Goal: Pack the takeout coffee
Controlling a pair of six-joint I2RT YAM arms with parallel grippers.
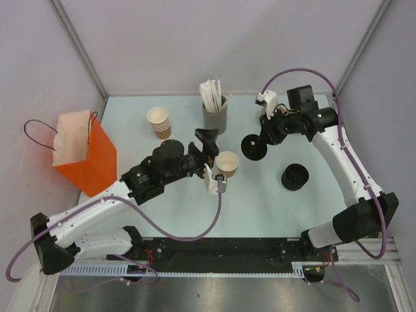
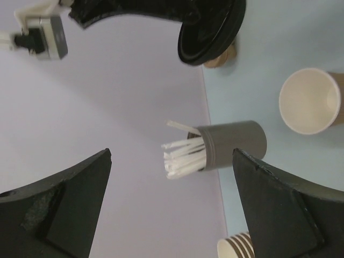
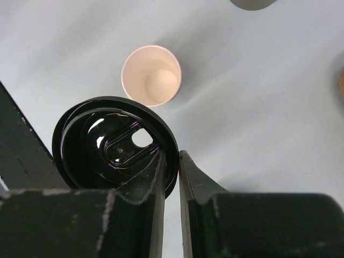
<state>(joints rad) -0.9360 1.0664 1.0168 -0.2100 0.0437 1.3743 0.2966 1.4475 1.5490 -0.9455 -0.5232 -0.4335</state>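
The takeout coffee cup (image 1: 227,162) is a small tan paper cup standing open-topped mid-table; it also shows in the left wrist view (image 2: 312,101) and the right wrist view (image 3: 151,75). My left gripper (image 1: 213,159) is open high above the table. In its wrist view (image 2: 172,156) nothing sits between the fingers, and the cup lies beyond the right finger (image 2: 274,209). My right gripper (image 1: 261,138) is shut on the rim of a black lid (image 1: 253,147), held above the table to the right of the cup. The lid (image 3: 115,142) hangs on edge between the pads (image 3: 161,177).
An orange paper bag (image 1: 88,153) with a white lining stands at the left. A stack of nested brown cups (image 1: 159,122) and a grey holder of white sticks (image 1: 214,116) stand at the back. Black lids (image 1: 296,177) sit at the right.
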